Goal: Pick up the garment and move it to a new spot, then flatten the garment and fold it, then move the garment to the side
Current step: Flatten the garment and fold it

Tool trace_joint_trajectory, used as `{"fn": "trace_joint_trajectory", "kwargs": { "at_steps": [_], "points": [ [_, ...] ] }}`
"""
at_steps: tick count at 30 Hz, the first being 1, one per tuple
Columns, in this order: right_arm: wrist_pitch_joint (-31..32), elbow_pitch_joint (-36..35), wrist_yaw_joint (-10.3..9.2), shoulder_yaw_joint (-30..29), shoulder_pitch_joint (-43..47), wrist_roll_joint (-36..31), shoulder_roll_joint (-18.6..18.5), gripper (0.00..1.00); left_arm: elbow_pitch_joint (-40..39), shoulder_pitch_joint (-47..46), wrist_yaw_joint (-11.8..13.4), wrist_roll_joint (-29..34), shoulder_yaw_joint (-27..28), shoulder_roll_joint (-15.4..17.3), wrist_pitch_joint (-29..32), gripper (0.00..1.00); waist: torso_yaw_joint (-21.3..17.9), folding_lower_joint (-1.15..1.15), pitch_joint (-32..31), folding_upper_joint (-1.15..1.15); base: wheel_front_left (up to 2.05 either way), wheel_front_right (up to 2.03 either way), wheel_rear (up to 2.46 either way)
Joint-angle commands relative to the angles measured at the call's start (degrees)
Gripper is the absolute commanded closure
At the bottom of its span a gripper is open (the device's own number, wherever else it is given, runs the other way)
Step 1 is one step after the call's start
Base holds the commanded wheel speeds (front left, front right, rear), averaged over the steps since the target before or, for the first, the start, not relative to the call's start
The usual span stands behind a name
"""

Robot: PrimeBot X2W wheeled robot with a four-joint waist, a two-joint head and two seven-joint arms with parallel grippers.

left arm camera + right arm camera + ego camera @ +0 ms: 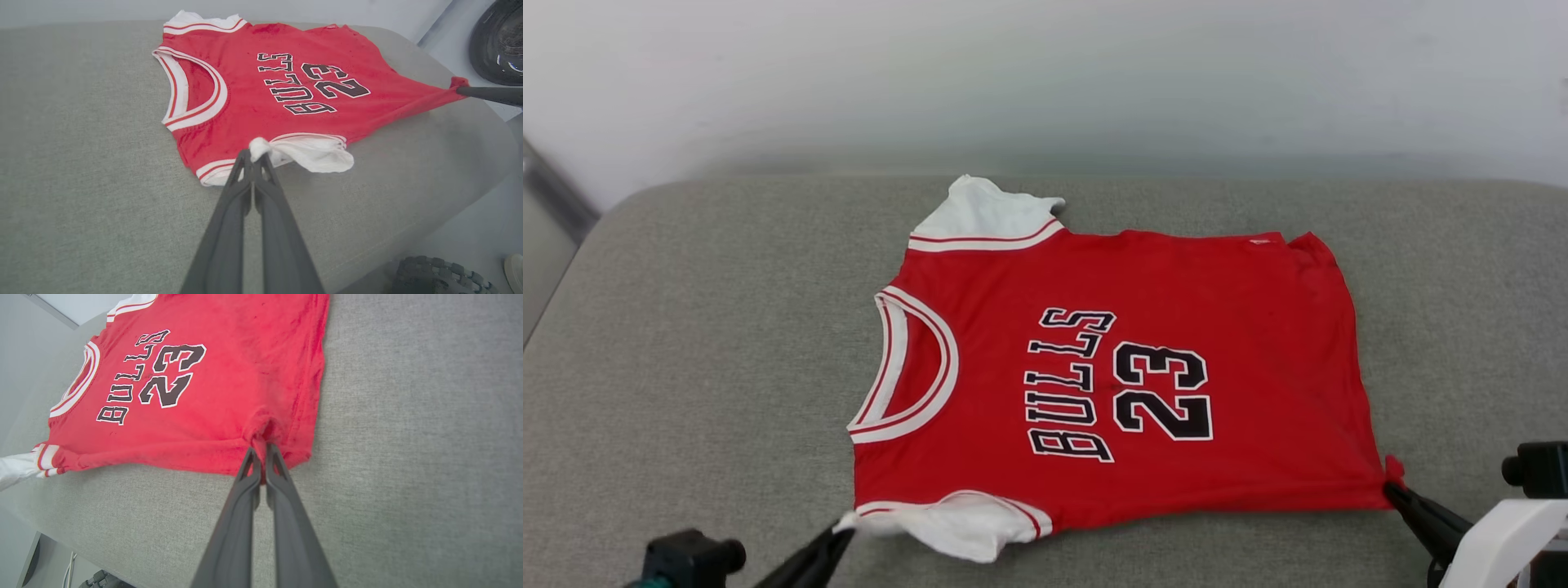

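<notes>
The garment, a red jersey with white sleeves and black "BULLS 23" print, lies spread face up on the grey cushion, neckline to the left, hem to the right. My left gripper is shut on the near white sleeve; in the left wrist view its fingers pinch a bunched knot of white cloth of the garment. My right gripper is shut on the near hem corner; the right wrist view has it pinching a puckered fold of the garment. The near edge is stretched taut between both grippers.
The cushion's rounded front edge drops to a pale floor. A tyre and a dark round object sit beyond that edge. A pale wall rises behind the cushion. Bare cushion lies left and right of the jersey.
</notes>
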Motion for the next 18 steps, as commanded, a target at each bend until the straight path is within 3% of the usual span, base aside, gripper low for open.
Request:
{"fn": "trace_joint_trajectory", "kwargs": {
  "at_steps": [1, 8, 18],
  "points": [
    [0.49, -0.75, -0.02, -0.16, -1.13, -0.57, 0.02, 1.0, -0.37, -1.48, 0.26, 0.32, 0.68, 0.16, -0.51, 1.0, -0.36, 0.0, 0.82, 0.0, 0.0, 0.0, 0.0],
    [2.97, -3.1, -0.02, -0.07, -6.35, -2.83, 0.08, 1.0, -0.06, -8.47, -0.85, 1.95, 2.58, 1.23, -0.51, 1.0, -1.1, 0.0, 5.69, 0.0, 0.0, 0.0, 0.0],
    [6.3, -0.2, -0.02, 0.08, -14.04, -5.69, 1.52, 1.0, 6.07, -21.24, -3.31, 3.53, 1.09, -0.48, 2.82, 1.0, -1.35, 0.0, 10.8, 0.0, 0.0, 0.0, 0.0]
  ]
}}
